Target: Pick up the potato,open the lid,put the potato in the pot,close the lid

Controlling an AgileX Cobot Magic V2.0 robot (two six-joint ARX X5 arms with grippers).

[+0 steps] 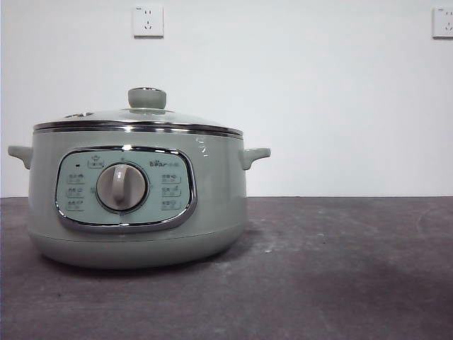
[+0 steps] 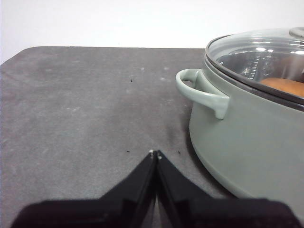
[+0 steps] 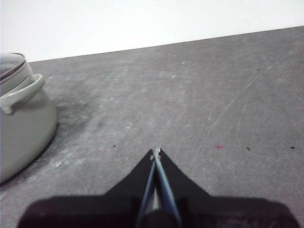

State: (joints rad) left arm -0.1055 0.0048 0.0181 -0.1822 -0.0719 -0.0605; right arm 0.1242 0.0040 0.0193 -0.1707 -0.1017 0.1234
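Pot standing lidded on the table, potato inside

The pot point(image 1: 138, 205) is standing on the table point(image 1: 340, 276), toward the left side in the front view, with a wall rising behind it. The lid point(image 1: 141, 117) is sitting on the pot's rim, and the potato point(image 2: 285, 87) is lying inside, under the lid. The left hand point(image 2: 155, 154) is hovering over the table just beside one pot handle; the right hand point(image 3: 156, 153) is hovering near the other side.

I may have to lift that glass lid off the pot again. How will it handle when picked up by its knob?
The lid looks rigid glass with a chrome rim, so probably stiff but breakable if dropped. Its small round knob may be slippery for a claw, and the lid could tilt. It sits flat on the pot.
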